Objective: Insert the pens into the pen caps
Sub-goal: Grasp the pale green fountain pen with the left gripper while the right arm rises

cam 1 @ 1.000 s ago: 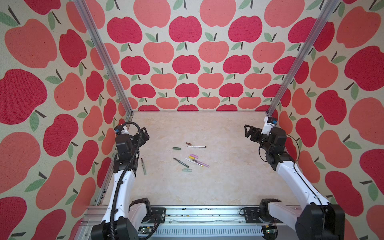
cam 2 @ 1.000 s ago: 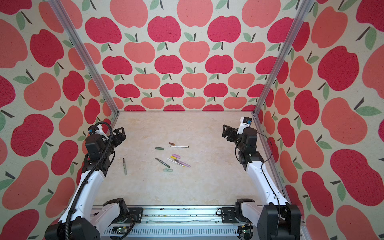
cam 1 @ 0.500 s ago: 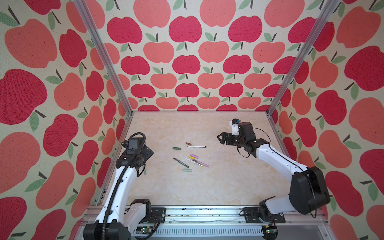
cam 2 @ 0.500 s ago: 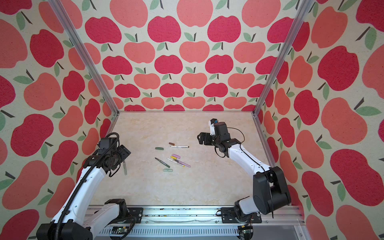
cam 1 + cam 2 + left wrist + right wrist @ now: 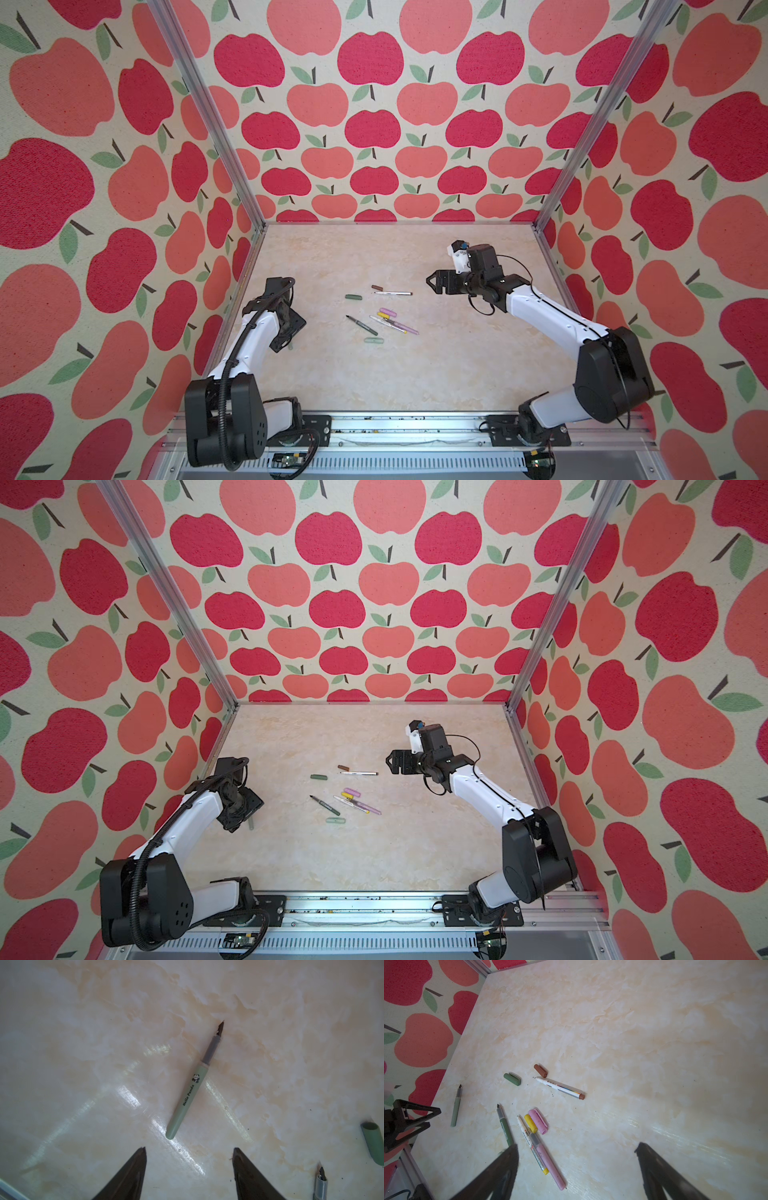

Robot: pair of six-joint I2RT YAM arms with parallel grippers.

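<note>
Sage green pen (image 5: 187,1095) lay uncapped on worktop (image 5: 415,374) near left wall, well apart from sage green cap (image 5: 373,340). Left hand (image 5: 189,1159) had dropped from its raised rest by wall to just behind pen's blunt end; fingers parted but narrowing, grasping nothing. Right hand (image 5: 577,1151) had swung in from right wall, near brown-ended pen (image 5: 560,1087); spread wide, empty. No pen capped yet. Judged: first pickup about to start.
</note>
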